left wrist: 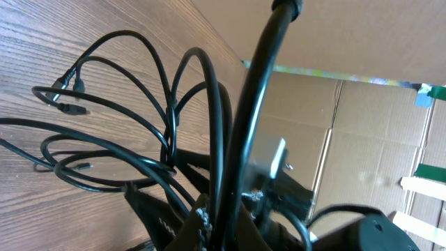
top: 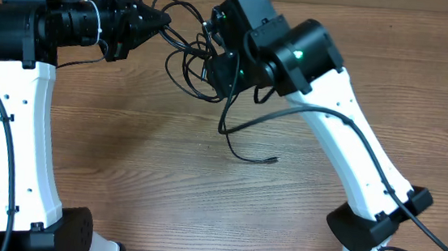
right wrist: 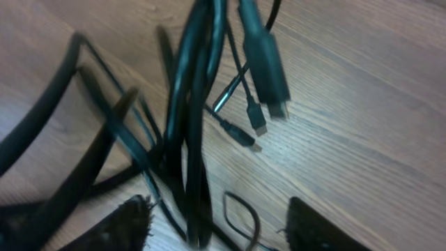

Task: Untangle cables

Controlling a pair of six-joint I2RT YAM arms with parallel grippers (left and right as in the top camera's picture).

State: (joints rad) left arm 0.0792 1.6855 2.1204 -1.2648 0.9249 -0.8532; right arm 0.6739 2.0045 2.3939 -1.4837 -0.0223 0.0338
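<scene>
Overhead, we see the cables bunched at the upper middle of the table, between the left gripper and the right gripper. One strand trails down toward the centre.

In the left wrist view, the left gripper at the bottom edge is clenched on the cables. Their loops fan left over the wood, and one strand close to the lens crosses the middle. Cardboard boxes fill the right.

In the right wrist view, the right gripper is released, its fingers apart at the bottom edge. The blurred cables hang between them, with plug ends at upper centre.
</scene>
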